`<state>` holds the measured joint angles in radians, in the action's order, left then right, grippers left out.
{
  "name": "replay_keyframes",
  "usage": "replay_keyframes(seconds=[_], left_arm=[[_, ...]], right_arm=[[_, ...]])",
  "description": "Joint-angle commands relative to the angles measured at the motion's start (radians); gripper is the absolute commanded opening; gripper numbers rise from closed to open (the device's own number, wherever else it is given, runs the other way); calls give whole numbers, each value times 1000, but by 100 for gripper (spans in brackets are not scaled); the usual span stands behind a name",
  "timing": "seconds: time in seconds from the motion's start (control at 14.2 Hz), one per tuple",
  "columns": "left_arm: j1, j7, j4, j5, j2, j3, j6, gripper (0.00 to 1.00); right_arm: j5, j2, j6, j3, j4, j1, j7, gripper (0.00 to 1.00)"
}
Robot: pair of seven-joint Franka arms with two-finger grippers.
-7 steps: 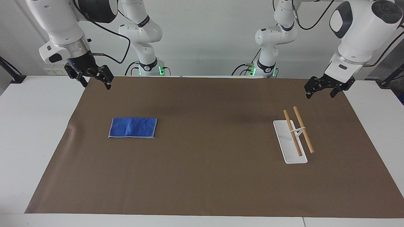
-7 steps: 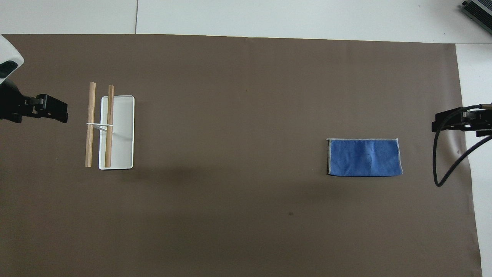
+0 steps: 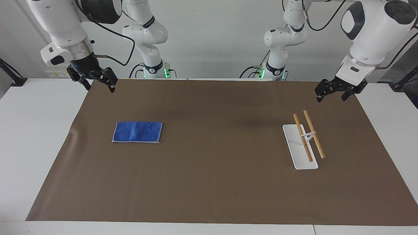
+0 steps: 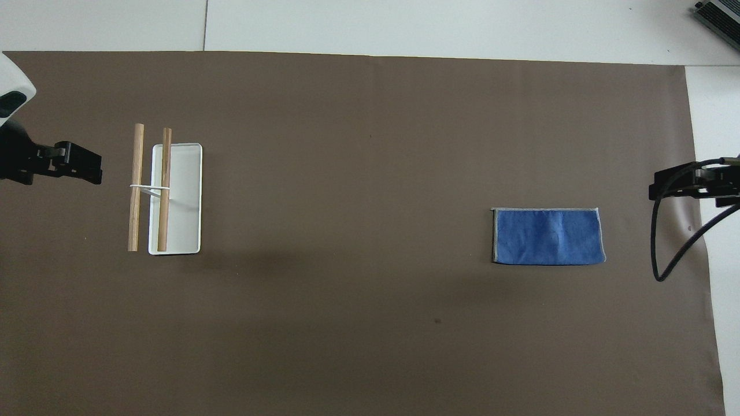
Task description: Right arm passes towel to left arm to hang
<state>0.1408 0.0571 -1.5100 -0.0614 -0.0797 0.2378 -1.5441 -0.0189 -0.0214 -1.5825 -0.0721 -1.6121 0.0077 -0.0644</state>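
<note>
The towel (image 3: 137,132), a folded blue cloth with pale edging, lies flat on the brown mat toward the right arm's end of the table; the overhead view shows the towel (image 4: 547,236) untouched. My right gripper (image 3: 100,88), with a blue light on its mount, hangs open over the mat's corner nearest the robots, apart from the towel. My left gripper (image 3: 330,98) hangs open and empty over the mat's edge at the left arm's end, close to the rack. Neither gripper holds anything.
A hanging rack (image 3: 305,141) with a white base and two wooden rods stands toward the left arm's end, also seen as the rack (image 4: 166,190) from overhead. The brown mat (image 3: 209,186) covers most of the white table. A loose black cable (image 4: 665,242) droops from the right wrist.
The right gripper has not moved. The towel, the rack and the left gripper stand as before.
</note>
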Motion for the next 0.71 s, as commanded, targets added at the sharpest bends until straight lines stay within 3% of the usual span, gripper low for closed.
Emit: replay_keyframes(seconds=[0.0,0.28,0.42,0.63], left_arm=[[8,-14,-38,-18,31,3,-19,100],[8,-14,-38,-18,31,3,-18,100],[8,-13,-38,-18,31,3,-18,100],[8,-14,-38,-18,32,3,-19,100]], right_arm=[[14,-23,-1,3,-29,-9,-9,100],[14,-37,-2,3,-55,-11,2,100],[16,-72,-71,3,-135,-5,2,100],[19,-71,-128,5,-157,0,0,100]])
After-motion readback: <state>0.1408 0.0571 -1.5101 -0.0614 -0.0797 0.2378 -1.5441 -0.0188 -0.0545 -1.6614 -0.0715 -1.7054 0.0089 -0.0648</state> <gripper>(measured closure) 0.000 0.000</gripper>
